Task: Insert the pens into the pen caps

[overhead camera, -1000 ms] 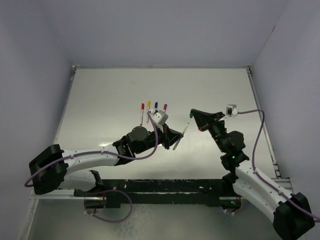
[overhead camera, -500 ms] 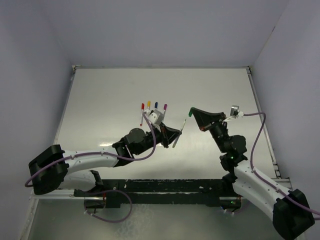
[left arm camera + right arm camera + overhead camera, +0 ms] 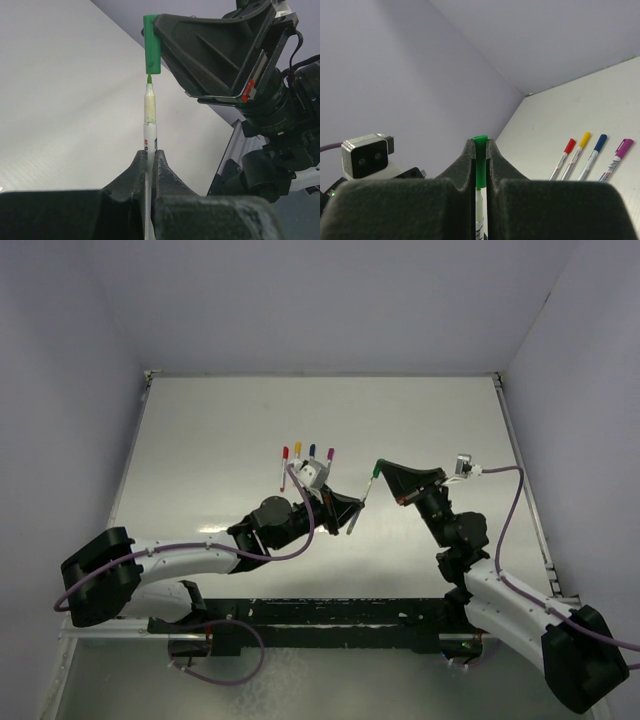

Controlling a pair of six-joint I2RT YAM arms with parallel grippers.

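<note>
My left gripper (image 3: 350,510) is shut on a pale stick pen (image 3: 361,505) with a green tip and holds it above the table. In the left wrist view the fingertips (image 3: 156,156) pinch the pen (image 3: 149,107), which points up. My right gripper (image 3: 380,472) is shut on the green cap (image 3: 374,471). In the left wrist view the cap (image 3: 151,45) sits directly above the pen, and the pen's tip is at the cap's mouth. In the right wrist view the cap (image 3: 480,160) is pinched in my right gripper (image 3: 480,146), with the pen (image 3: 479,210) just below it.
Four capped pens lie side by side on the white table (image 3: 200,430): red (image 3: 284,465), yellow (image 3: 297,458), blue (image 3: 312,452) and purple (image 3: 330,454). They also show in the right wrist view, with the red one (image 3: 563,159) on the left. Grey walls enclose the table.
My right gripper has moved left with the green cap, closing the gap to the pen's tip. My left gripper has shifted slightly and still holds the pen.
</note>
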